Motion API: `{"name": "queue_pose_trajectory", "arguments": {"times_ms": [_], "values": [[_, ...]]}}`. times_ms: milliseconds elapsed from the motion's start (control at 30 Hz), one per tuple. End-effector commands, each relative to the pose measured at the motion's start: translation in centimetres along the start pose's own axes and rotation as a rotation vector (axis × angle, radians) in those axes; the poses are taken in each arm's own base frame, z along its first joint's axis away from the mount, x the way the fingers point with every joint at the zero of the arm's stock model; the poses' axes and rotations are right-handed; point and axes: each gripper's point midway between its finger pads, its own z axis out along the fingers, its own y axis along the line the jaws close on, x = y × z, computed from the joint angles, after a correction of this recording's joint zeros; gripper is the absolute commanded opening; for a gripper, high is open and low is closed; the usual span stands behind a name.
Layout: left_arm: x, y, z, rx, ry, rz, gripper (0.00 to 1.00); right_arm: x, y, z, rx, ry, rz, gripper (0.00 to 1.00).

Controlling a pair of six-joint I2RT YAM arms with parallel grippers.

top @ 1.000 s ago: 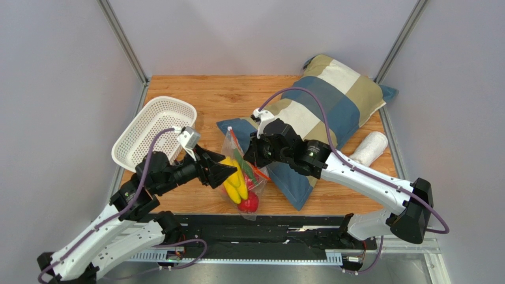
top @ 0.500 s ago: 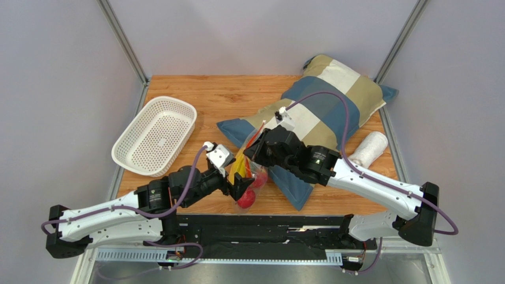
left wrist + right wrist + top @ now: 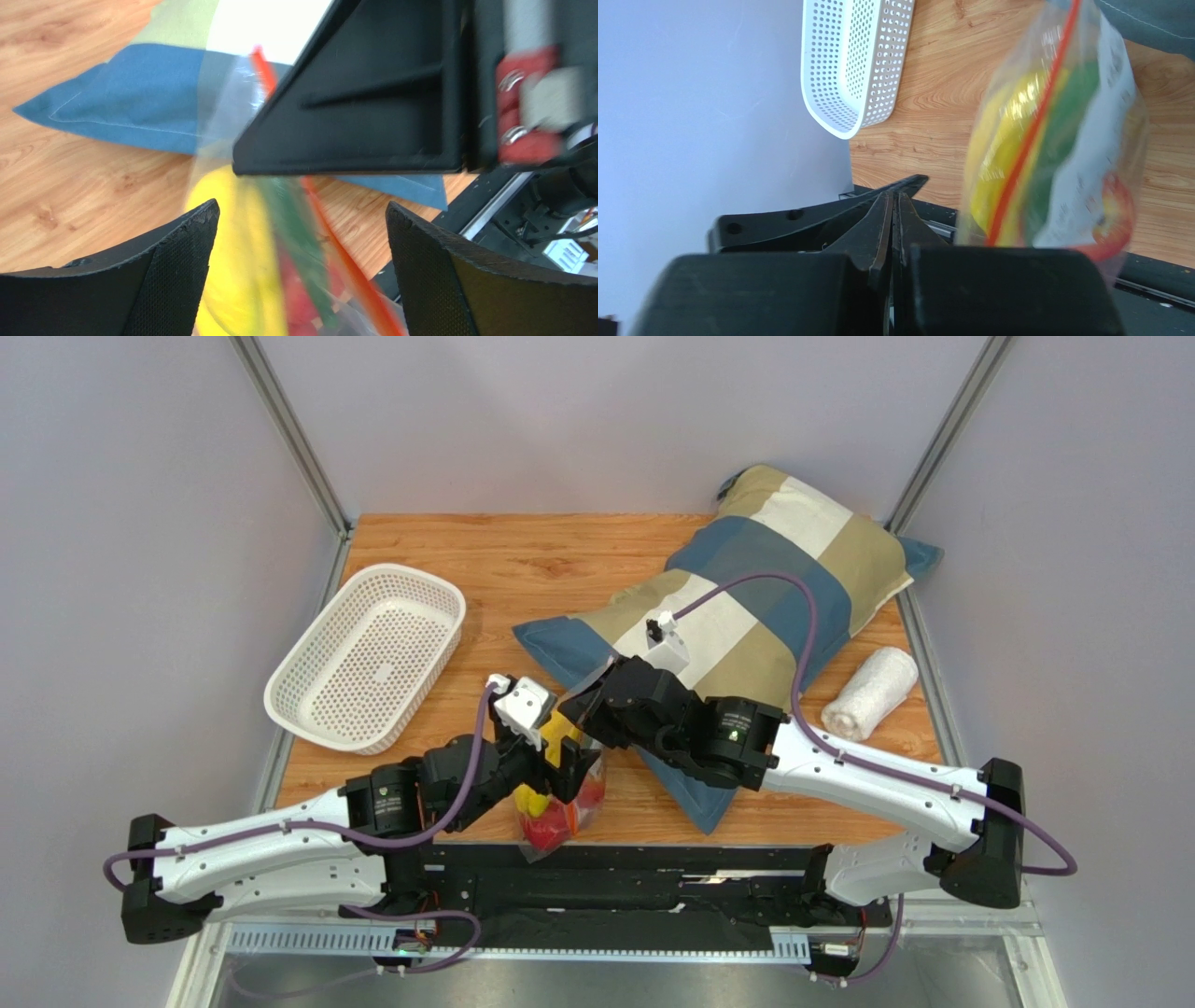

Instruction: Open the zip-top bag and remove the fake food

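The zip-top bag [image 3: 561,805] is clear plastic with an orange-red zipper strip [image 3: 337,238] and stands upright near the table's front edge. Inside is fake food: a yellow banana [image 3: 224,259], a green vegetable [image 3: 295,224] and a red apple [image 3: 1113,206]. My left gripper [image 3: 302,208] is open wide, one finger on each side of the bag's middle, apart from it. My right gripper [image 3: 910,185] is shut just above; its finger [image 3: 365,105] covers the bag's upper edge, which it holds up. The pinch itself is hidden. The bag [image 3: 1081,140] looks blurred.
A white mesh basket [image 3: 368,655] sits at the left. A patchwork pillow [image 3: 744,602] lies at the back right, its blue corner [image 3: 140,105] just behind the bag. A white roll [image 3: 870,689] lies at the right edge. The black rail [image 3: 631,868] runs along the front edge.
My left arm came down a little, and its jaws opened wide around the bag. My right gripper kept holding the bag up at about the same place.
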Motion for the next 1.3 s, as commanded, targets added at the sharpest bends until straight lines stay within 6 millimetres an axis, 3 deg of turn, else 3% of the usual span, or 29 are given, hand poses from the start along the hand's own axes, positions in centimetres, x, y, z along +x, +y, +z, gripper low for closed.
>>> {"name": "queue_pose_trajectory", "arguments": {"times_ms": [0, 33, 67, 133, 167, 200, 233, 267, 300, 333, 367, 400, 433, 500, 533, 600, 633, 667, 700, 733, 767, 867, 1033, 1100, 1200, 1267], "values": [[0.7, 0.3, 0.3, -0.029, -0.004, -0.066, 0.77, -1.6, 2.6, -1.2, -0.095, -0.074, 0.102, 0.01], [1.2, 1.3, 0.2, -0.069, 0.017, -0.07, 0.69, -1.9, 2.4, -1.3, -0.092, -0.089, 0.092, 0.06], [1.6, 1.5, 0.3, -0.072, 0.026, -0.086, 0.55, -1.9, 1.7, -1.1, -0.083, -0.099, 0.072, 0.26], [2.8, 2.2, 0.2, -0.074, 0.07, -0.107, 0.39, -3.7, 1.0, -1.9, -0.091, -0.145, 0.033, 0.51], [2.8, 3.2, 0.3, -0.105, 0.083, -0.146, 0.33, -4.4, -0.4, -2.1, -0.078, -0.168, -0.129, 0.67], [3.0, 3.3, 0.1, -0.098, 0.105, -0.153, 0.3, -6.1, -1.7, -3.5, -0.053, -0.201, -0.21, 0.74], [3.3, 3.1, -0.1, -0.076, 0.122, -0.153, 0.28, -8.7, -3.8, -5.0, 0.032, -0.307, -0.242, 0.75], [2.5, 2.8, -0.5, -0.055, 0.106, -0.149, 0.29, -9.7, -7.2, -5.8, 0.117, -0.349, -0.389, 0.79], [2.1, 2.4, -0.7, -0.02, 0.101, -0.133, 0.34, -11.1, -8.8, -6.9, 0.151, -0.41, -0.4, 0.86], [1.3, 0.6, -0.9, 0.085, 0.092, -0.12, 0.41, -13.7, -9.5, -10.0, 0.122, -0.501, -0.334, 0.88], [0.9, -0.2, -0.6, 0.126, 0.09, -0.093, 0.56, -14.5, -10.7, -10.7, 0.135, -0.511, -0.328, 0.88], [0.9, -1.0, -0.4, 0.156, 0.1, -0.08, 0.61, -16.1, -12.5, -11.9, 0.191, -0.537, -0.307, 0.88], [0.6, -1.6, 0.1, 0.162, 0.1, -0.07, 0.67, -16.7, -13.1, -13.1, 0.201, -0.542, -0.289, 0.87], [1.4, -3.9, 1.6, 0.186, 0.139, 0.006, 0.69, -18.4, -15.7, -15.0, 0.345, -0.557, -0.284, 0.87], [1.0, -3.9, 2.4, 0.129, 0.118, 0.025, 0.7, -18.5, -16.5, -15.3, 0.394, -0.543, -0.285, 0.88], [1.1, -5.9, 4.3, 0.097, 0.137, 0.085, 0.72, -18.9, -19.4, -15.5, 0.563, -0.495, -0.301, 0.91], [2.9, -6.7, 5.5, 0.042, 0.183, 0.151, 0.73, -18.9, -19.7, -15.5, 0.592, -0.474, -0.293, 0.91], [1.2, -7.7, 6.3, 0.017, 0.161, 0.147, 0.75, -18.8, -20.6, -15.2, 0.636, -0.447, -0.299, 0.92], [2.0, -7.7, 6.7, -0.028, 0.208, 0.181, 0.75, -19.1, -21.3, -15.4, 0.666, -0.446, -0.286, 0.93], [4.2, -8.0, 8.1, -0.094, 0.262, 0.22, 0.76, -18.9, -21.6, -15.3, 0.674, -0.43, -0.276, 0.93], [2.8, -8.9, 8.9, -0.118, 0.247, 0.208, 0.76, -18.9, -21.8, -15.6, 0.674, -0.434, -0.269, 0.93], [4.8, -9.7, 10.9, -0.233, 0.297, 0.308, 0.83, -19.3, -22.0, -16.4, 0.667, -0.461, -0.252, 0.93], [8.1, -11.0, 12.9, -0.267, 0.408, 0.372, 0.84, -19.8, -22.2, -18.1, 0.679, -0.503, -0.261, 0.93], [9.6, -10.5, 12.9, -0.297, 0.459, 0.402, 0.83, -19.8, -22.3, -18.3, 0.677, -0.507, -0.265, 0.93], [11.5, -9.1, 12.6, -0.379, 0.5, 0.438, 0.72, -19.7, -22.7, -18.3, 0.686, -0.504, -0.281, 0.93], [11.8, -8.2, 12.1, -0.405, 0.504, 0.452, 0.5, -19.6, -22.4, -17.7, 0.663, -0.495, -0.282, 0.93]]}}
